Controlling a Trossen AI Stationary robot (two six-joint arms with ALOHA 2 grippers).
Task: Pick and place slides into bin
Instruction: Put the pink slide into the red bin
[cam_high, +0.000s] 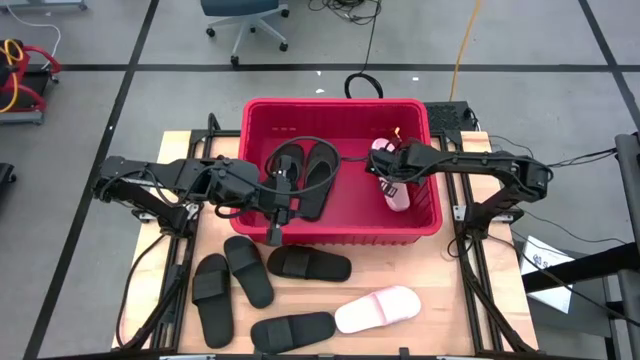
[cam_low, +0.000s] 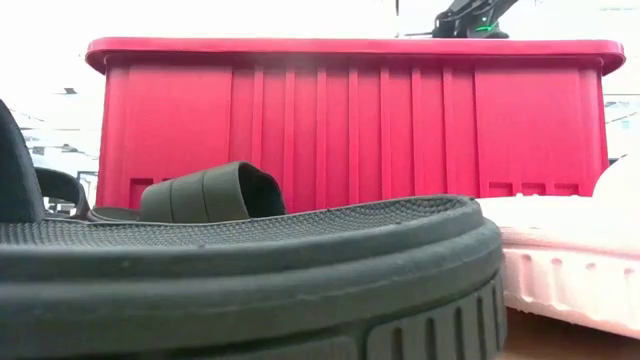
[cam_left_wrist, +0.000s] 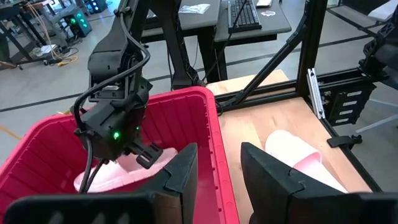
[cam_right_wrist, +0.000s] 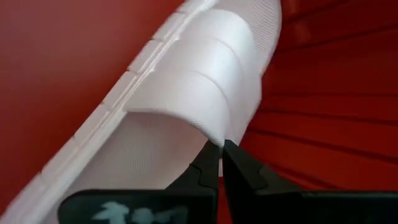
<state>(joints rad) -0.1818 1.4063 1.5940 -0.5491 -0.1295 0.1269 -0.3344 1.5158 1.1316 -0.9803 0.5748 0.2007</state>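
Holding pink slide (cam_high: 394, 180) inside bin (cam_high: 262, 112): right gripper (cam_right_wrist: 221, 147) clenched; left gripper (cam_left_wrist: 216, 163) released.

Three slides (cam_high: 303, 178) in bin (cam_high: 258, 115); five slides (cam_high: 309, 264) on table before bin.

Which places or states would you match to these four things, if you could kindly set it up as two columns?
1. left tool
2. right tool
3. two black slides side by side
4. pink slide outside the bin

A. lying on the table
B. at the bin wall, open
C. in the bin's left half
D. at the pink slide in the bin

Pairs: 1-B, 2-D, 3-C, 4-A
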